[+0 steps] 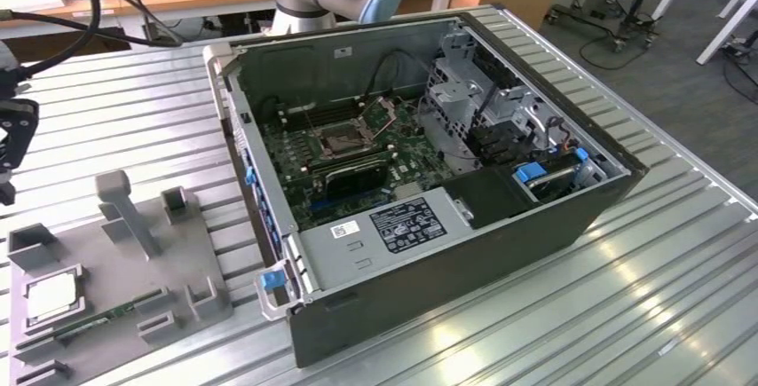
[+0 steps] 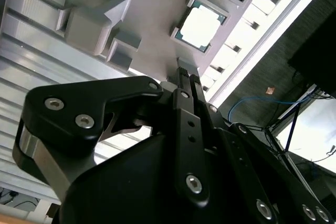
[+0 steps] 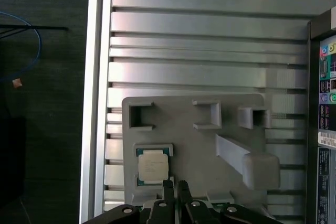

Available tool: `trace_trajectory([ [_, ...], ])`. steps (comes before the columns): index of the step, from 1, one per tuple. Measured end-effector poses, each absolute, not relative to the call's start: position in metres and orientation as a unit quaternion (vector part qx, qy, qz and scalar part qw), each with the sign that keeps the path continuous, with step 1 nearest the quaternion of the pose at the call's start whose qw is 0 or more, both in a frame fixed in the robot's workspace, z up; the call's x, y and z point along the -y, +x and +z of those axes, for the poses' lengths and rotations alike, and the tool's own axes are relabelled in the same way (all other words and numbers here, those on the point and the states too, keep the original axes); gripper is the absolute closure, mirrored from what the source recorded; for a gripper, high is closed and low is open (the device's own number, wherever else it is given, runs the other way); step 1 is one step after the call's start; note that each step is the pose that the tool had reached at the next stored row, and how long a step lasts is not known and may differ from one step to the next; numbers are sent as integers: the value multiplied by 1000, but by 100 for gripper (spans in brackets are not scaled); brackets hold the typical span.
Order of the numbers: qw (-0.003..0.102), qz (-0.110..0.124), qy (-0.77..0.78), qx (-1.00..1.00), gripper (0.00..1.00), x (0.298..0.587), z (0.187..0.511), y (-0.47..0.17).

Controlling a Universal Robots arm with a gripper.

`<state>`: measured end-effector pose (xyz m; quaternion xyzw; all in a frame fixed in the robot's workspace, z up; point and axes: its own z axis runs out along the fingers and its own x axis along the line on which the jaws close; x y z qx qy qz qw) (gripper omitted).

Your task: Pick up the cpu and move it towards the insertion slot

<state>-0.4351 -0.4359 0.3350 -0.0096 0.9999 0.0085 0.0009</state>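
Lying flat in a square recess of the grey holder tray [image 1: 113, 266], at the exterior view's lower left, the cpu [image 1: 53, 295] is untouched. The gripper [image 3: 175, 186] hovers over the tray close to it, fingers pressed together, holding nothing. The insertion slot [image 1: 343, 142] sits well apart, inside the open computer case [image 1: 474, 271] on the ribbed tabletop [image 1: 119, 111].

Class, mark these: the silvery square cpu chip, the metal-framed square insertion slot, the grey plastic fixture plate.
the cpu [image 3: 153, 167], first wrist view, centre of its metal top.
the insertion slot [image 1: 344, 142], exterior view, its dark centre.
the grey fixture plate [image 3: 184, 145], first wrist view, bare flat surface.
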Motion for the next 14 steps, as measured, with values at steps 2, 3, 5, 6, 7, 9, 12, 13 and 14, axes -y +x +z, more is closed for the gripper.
trace_trajectory([
  [2,1,8,-10,-1000,82,438,335,-436],
  [3,1,8,-10,-1000,82,439,334,-436],
  [5,1,8,-10,-1000,82,443,334,-436],
  [6,1,8,-10,-1000,82,444,333,-436],
  [7,1,8,-10,-1000,82,446,333,-436],
  [9,1,8,-10,-1000,82,448,331,-436],
  [12,1,8,-10,-1000,82,451,327,-436],
  [13,1,8,-10,-1000,82,451,325,-436],
  [14,1,8,-10,-1000,82,452,324,-436],
])
